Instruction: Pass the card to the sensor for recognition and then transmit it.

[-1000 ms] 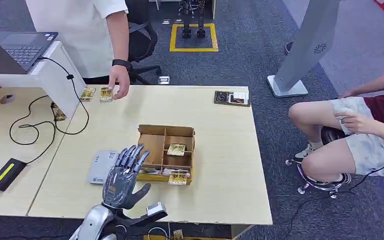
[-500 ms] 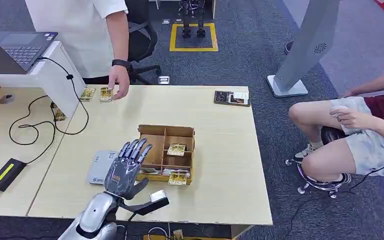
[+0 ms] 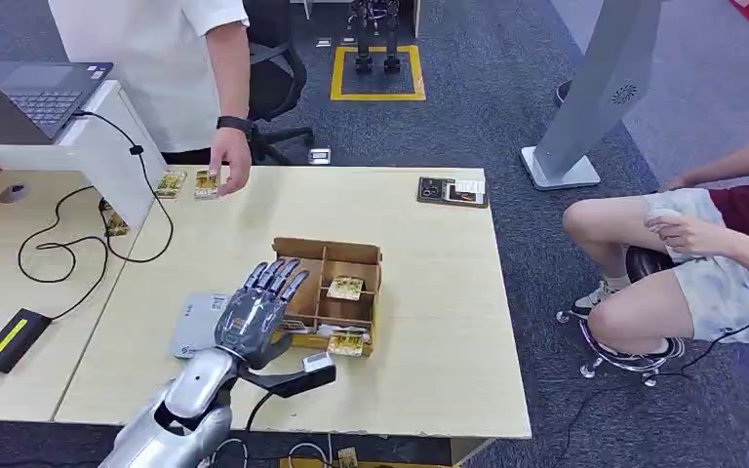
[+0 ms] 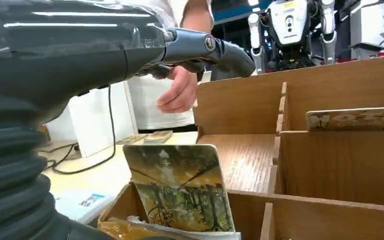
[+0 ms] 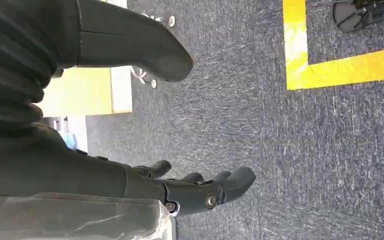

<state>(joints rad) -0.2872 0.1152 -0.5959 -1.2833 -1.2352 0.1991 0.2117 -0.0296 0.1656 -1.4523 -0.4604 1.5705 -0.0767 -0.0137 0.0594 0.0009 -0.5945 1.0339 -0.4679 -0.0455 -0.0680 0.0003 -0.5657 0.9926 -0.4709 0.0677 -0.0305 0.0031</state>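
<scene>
1. The table [image 3: 429, 322] is carrying the whole setup, and it's lying under and ahead of the left hand's fingers.
2. A person [image 3: 171, 68] is standing at the far side, well beyond the fingertips, with a hand [image 3: 231, 161] hovering near a couple of spare cards [image 3: 187, 183] on the far edge.
3. The wooden divided box [image 3: 330, 292] is sitting right at the fingers, with the fingertips reaching over its near-left compartment.
4. The left hand [image 3: 258, 312] is hanging over the box's left side with fingers spread and pointing away from the robot. It's gripping nothing as far as I can tell, so wide open.
5. The right hand [image 5: 200, 187] is hanging down over the carpet, fingers loosely curled but apart, holding nothing. It's way farther from the cards, so the left hand is obviously the one for this.
6. The sensor [image 3: 198, 324], a flat grey pad, is lying just to the left of the left hand, partly under it.
7. The card [image 4: 180, 187] is the key bit: it's leaning nearly upright in the box's near compartment, off to the right of the hand. Its face is looking back at the wrist and its long edge is running up-down, so I'm guessing the fingers need to move right, drop down and pinch its top edge.
</scene>
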